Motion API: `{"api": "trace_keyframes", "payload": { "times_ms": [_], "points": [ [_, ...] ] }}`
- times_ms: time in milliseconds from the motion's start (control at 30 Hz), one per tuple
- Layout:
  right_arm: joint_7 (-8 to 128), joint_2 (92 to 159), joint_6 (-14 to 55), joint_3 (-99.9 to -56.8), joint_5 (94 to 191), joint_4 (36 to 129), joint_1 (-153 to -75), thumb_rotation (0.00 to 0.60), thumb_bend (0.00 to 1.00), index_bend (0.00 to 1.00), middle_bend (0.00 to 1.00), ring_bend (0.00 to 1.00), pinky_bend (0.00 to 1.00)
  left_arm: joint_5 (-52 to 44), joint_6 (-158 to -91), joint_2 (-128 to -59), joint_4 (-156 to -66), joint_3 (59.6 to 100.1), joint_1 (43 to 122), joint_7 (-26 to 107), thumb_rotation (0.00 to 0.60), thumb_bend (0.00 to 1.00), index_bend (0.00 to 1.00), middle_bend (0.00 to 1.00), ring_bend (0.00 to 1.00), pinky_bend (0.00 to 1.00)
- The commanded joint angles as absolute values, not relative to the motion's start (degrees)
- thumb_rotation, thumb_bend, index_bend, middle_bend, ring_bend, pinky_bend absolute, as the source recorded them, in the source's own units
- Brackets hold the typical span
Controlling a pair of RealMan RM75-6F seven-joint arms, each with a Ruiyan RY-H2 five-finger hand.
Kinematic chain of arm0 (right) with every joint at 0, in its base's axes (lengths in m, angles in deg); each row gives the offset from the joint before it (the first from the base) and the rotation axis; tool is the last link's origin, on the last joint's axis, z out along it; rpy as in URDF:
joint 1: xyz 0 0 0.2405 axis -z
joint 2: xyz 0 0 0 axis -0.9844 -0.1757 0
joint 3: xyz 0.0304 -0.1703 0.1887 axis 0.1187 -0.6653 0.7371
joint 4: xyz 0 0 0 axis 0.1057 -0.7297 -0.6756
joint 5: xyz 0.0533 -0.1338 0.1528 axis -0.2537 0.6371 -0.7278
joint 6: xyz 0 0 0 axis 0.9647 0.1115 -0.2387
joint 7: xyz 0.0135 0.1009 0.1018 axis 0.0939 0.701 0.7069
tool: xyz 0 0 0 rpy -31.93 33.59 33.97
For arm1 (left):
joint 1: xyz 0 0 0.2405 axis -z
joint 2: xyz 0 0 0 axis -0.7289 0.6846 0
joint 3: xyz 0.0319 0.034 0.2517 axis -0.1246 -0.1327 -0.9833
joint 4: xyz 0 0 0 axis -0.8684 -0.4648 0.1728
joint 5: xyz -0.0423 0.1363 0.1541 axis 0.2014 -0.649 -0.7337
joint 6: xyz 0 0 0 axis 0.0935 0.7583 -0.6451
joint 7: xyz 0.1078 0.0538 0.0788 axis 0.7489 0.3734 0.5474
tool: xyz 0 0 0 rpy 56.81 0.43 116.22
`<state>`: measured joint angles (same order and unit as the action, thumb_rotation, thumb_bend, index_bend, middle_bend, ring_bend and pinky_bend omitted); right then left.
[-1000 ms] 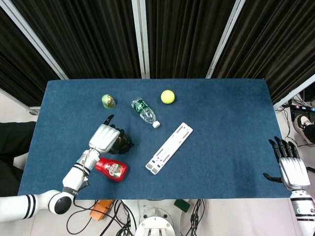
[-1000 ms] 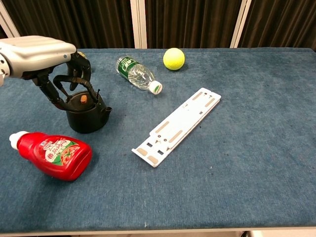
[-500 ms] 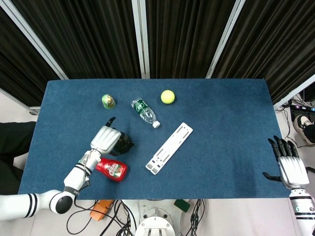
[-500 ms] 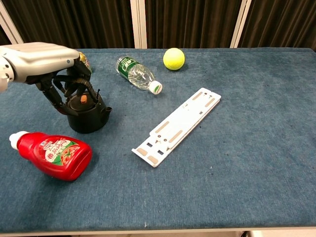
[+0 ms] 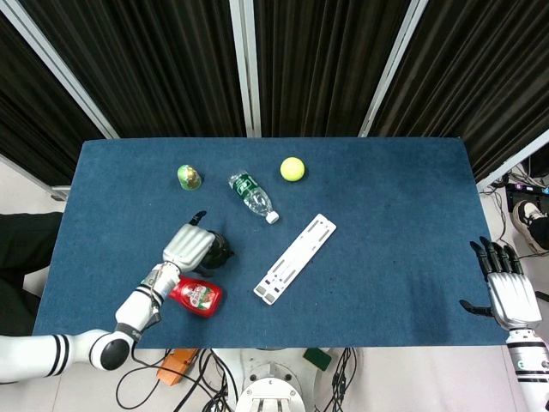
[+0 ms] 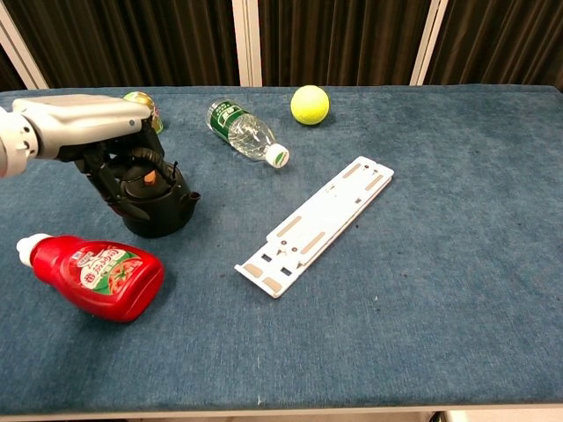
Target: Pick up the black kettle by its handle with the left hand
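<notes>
The black kettle (image 6: 160,207) stands upright on the blue table (image 6: 440,220), at its left. My left hand (image 6: 84,127) sits low on top of it, with dark fingers (image 6: 113,180) curled down around the wire handle (image 6: 145,155). From the head view the left hand (image 5: 189,246) covers most of the kettle (image 5: 218,251). My right hand (image 5: 512,296) hovers off the table's front right corner, fingers spread, holding nothing.
A red ketchup bottle (image 6: 97,274) lies just in front of the kettle. A water bottle (image 6: 242,130) and a tennis ball (image 6: 310,104) lie behind it. A small green object (image 5: 189,177) sits at the back left. A white slotted bar (image 6: 317,224) lies diagonally mid-table.
My left hand has sunk lower onto the kettle and shifted slightly toward the front, its fingers closing in around the handle. The kettle and the right hand have stayed put.
</notes>
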<state>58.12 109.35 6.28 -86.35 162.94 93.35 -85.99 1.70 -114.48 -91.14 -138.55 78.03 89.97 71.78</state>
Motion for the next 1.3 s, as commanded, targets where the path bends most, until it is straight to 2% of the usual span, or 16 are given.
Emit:
{"api": "trace_keyframes", "payload": {
  "times_ms": [33,200,333,433,500,600,833,1033,1200,1300],
  "points": [
    [58.18,109.33,6.26,-86.28,162.92,93.29,-86.02,0.6,0.04,0.0,0.0,0.0,0.0,2.01,-114.45,-91.3,-138.42,78.01,90.15,71.23,0.541,0.1,0.87,0.94,0.81,0.0],
    [58.39,109.32,6.43,-86.17,162.78,93.17,-86.13,0.6,0.04,0.0,0.0,0.0,0.0,2.53,-113.86,-91.16,-138.41,77.99,90.43,69.61,0.466,0.09,0.97,1.0,0.9,0.0],
    [58.56,109.3,6.51,-86.16,162.56,93.13,-86.06,0.6,0.04,0.0,0.0,0.0,0.0,3.0,-113.06,-90.88,-138.35,78.1,90.76,68.0,0.392,0.08,1.0,1.0,0.94,0.0],
    [58.65,109.28,6.34,-86.13,162.46,93.14,-85.93,0.6,0.04,0.0,0.0,0.0,0.0,2.92,-112.88,-90.75,-138.22,78.36,90.92,66.77,0.279,0.07,1.0,1.0,0.96,0.0],
    [58.73,109.29,6.17,-86.1,162.4,93.15,-85.83,0.6,0.04,0.0,0.0,0.0,0.0,2.77,-112.99,-90.71,-138.12,78.55,90.92,66.0,0.183,0.05,1.0,1.0,0.98,0.0],
    [58.82,109.34,6.02,-86.08,162.33,93.11,-85.7,0.6,0.04,0.0,0.0,0.0,0.0,2.09,-113.41,-90.71,-137.88,78.84,90.78,64.58,0.12,0.03,1.0,1.0,0.99,0.0],
    [58.89,109.24,5.58,-86.08,162.5,93.23,-85.51,0.6,0.04,0.0,0.0,0.0,0.0,0.92,-116.22,-90.03,-137.75,79.18,90.16,64.06,0.102,0.02,1.0,1.0,1.0,0.07],
    [58.99,109.42,5.49,-86.35,162.92,93.21,-85.4,0.6,0.04,0.0,0.0,0.0,0.0,0.49,-119.23,-89.55,-137.81,79.65,89.25,64.19,0.098,0.04,1.0,1.0,1.0,0.25],
    [59.17,109.43,4.95,-86.44,163.18,93.09,-85.11,0.6,0.04,0.0,0.0,0.0,0.0,0.42,-121.07,-88.72,-137.91,79.67,88.8,65.7,0.09,0.07,1.0,1.0,1.0,0.45],
    [59.32,109.43,4.65,-86.51,163.41,93.01,-84.96,0.6,0.04,0.0,0.0,0.0,0.0,0.45,-121.9,-88.24,-138.02,79.63,88.66,66.75,0.09,0.08,1.0,1.0,1.0,0.53]
  ]
}}
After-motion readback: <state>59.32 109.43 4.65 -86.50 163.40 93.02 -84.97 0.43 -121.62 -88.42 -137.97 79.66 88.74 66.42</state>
